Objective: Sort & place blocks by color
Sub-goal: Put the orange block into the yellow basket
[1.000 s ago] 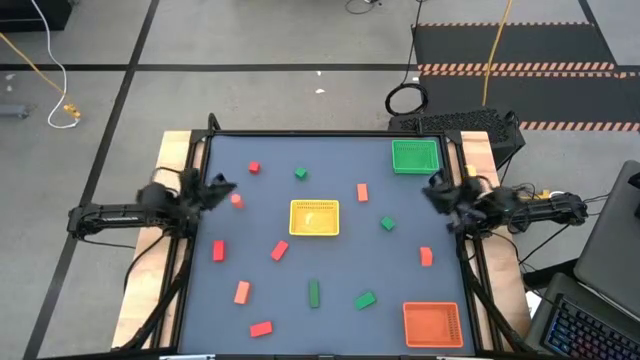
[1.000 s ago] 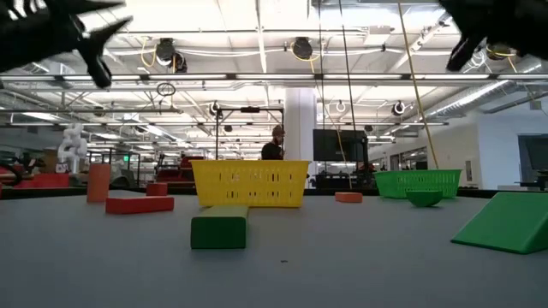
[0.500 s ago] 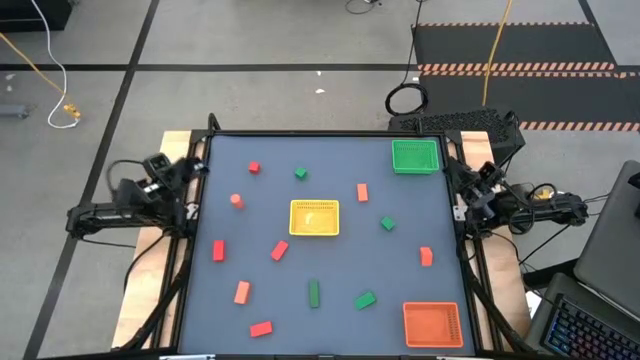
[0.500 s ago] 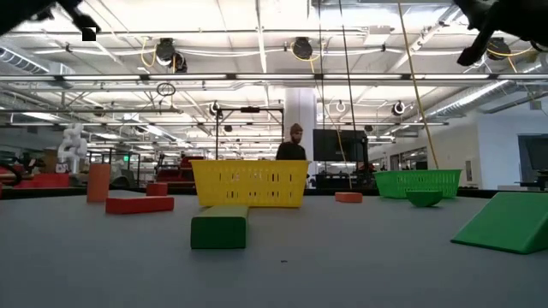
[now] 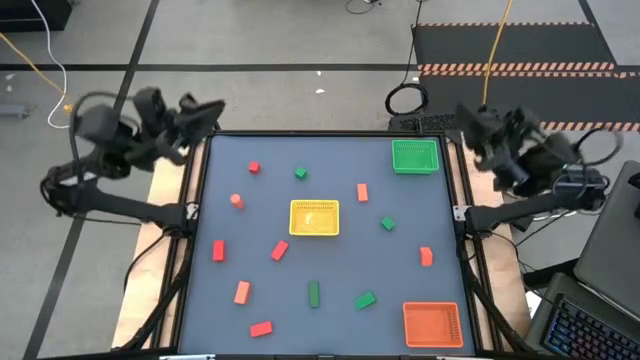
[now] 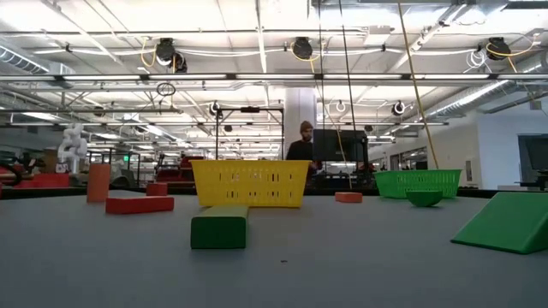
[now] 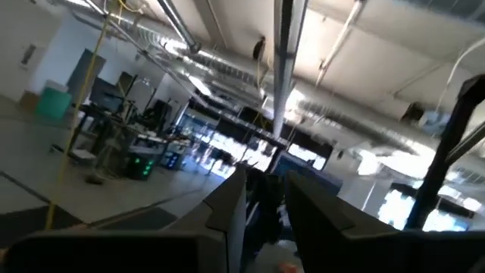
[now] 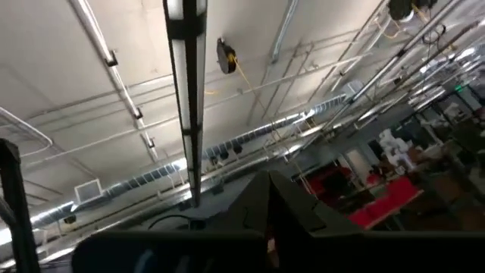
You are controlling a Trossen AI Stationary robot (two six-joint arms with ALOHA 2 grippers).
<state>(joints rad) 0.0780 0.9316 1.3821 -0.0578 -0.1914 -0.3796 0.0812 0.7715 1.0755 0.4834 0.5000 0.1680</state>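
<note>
Small red blocks (image 5: 279, 251) and green blocks (image 5: 314, 292) lie scattered flat on the blue-grey table top (image 5: 330, 260). No gripper touches any of them. In the low view a green block (image 6: 219, 227) lies nearest, with a red one (image 6: 139, 204) behind it. My left gripper (image 5: 212, 108) is raised high over the table's far left corner. In its wrist view it (image 7: 264, 186) is open by a narrow gap, holding nothing, and points up at the ceiling. My right gripper (image 5: 466, 118) is raised over the far right corner. Its fingers (image 8: 269, 180) are shut and hold nothing.
A yellow tray (image 5: 314, 218) stands mid-table, a green tray (image 5: 416, 156) at the far right corner, an orange tray (image 5: 432, 322) at the near right corner. A person (image 6: 301, 144) stands in the room beyond the table. A laptop (image 5: 600, 320) sits off the table's right side.
Both arms have drawn back from over the table's side edges and risen high, out of the low view. Their grippers have tipped upward. The blocks and trays have not moved.
</note>
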